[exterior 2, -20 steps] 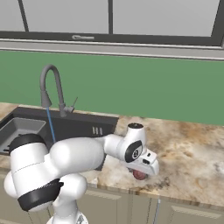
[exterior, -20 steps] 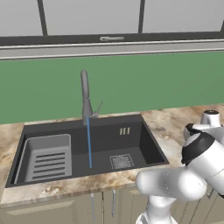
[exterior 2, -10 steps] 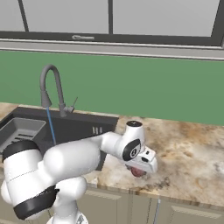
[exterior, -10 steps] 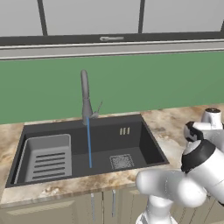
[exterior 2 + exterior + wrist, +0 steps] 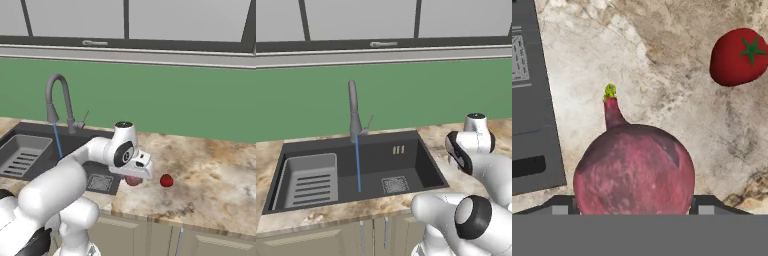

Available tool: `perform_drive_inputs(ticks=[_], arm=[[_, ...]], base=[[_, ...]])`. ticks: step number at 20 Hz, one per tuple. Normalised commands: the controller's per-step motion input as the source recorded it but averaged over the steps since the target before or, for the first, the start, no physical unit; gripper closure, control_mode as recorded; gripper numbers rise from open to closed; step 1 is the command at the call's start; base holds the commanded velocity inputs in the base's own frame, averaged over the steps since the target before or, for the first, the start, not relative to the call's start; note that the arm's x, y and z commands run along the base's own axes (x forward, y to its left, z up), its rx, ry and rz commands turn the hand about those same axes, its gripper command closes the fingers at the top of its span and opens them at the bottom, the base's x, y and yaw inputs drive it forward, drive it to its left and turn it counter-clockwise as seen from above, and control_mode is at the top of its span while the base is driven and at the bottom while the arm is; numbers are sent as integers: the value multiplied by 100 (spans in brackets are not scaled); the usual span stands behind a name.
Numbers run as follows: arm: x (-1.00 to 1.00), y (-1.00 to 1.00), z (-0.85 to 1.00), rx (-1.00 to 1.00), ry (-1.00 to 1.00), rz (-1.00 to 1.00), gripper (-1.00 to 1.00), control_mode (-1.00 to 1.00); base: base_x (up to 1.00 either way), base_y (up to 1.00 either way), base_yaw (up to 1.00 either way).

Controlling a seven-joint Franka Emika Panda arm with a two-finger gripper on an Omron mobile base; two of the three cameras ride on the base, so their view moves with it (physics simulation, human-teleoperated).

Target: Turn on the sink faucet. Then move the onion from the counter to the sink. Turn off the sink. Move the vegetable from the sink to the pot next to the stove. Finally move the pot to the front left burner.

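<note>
The onion [image 5: 633, 170], dark red with a short green-tipped stem, fills the space between my fingers, and my gripper [image 5: 633, 210] is shut on it. From the right base view, the gripper [image 5: 136, 174] holds the onion [image 5: 132, 182] just over the counter [image 5: 210, 175], beside the right rim of the sink [image 5: 15, 131]. The sink faucet [image 5: 353, 112] stands behind the sink [image 5: 426, 165], with a thin blue stream of water [image 5: 358, 165] falling into the basin. The pot and stove are out of view.
A red tomato [image 5: 166, 180] lies on the counter just right of the onion, also in the hand view as the tomato [image 5: 739, 56]. A slotted tray insert [image 5: 308, 180] sits in the sink's left half, and a drain grate [image 5: 394, 184] at its right.
My hand has moved left toward the sink with the onion in it, uncovering the tomato behind it. Water keeps running from the faucet.
</note>
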Motion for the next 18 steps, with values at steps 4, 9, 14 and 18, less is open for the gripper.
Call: perform_drive_inputs(ticks=[4, 9, 14, 18], arm=[[45, 98, 18, 0, 0, 15, 100, -100], [49, 96, 3, 0, 1, 14, 100, -100], [64, 77, -18, 3, 2, 10, 100, -100], [48, 45, -34, 1, 3, 6, 100, -100]], base=[[0, 0, 0], [0, 0, 0], [0, 0, 0], [0, 0, 0]])
